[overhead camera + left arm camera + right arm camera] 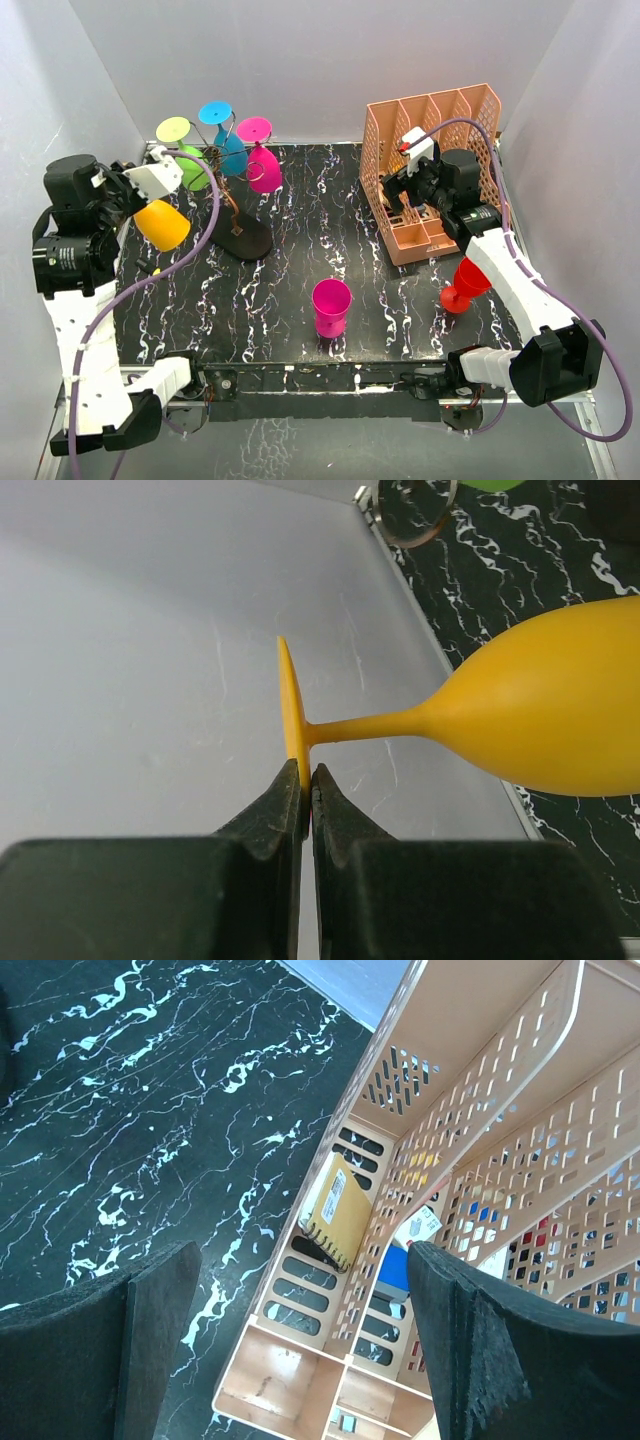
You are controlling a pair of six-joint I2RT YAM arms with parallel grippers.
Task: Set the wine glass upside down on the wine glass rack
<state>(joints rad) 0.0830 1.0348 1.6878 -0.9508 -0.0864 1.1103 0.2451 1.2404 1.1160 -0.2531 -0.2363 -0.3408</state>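
Black marbled worktop (300,250). Far right corner: peach organizer (470,110), under right gripper (300,1260), jaws wide apart, empty. Far left corner: wine glass rack (245,240), three glasses (233,152) hung on it. Above left edge: yellow wine glass (163,225), tilted, foot rim pinched by closed left gripper (307,775).

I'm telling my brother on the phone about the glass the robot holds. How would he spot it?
Find the black marbled table, then its left edge, beside the wine glass rack hung with green, blue and pink glasses. There the left gripper pinches the foot of an orange-yellow wine glass: the only one that colour, and the only one held.
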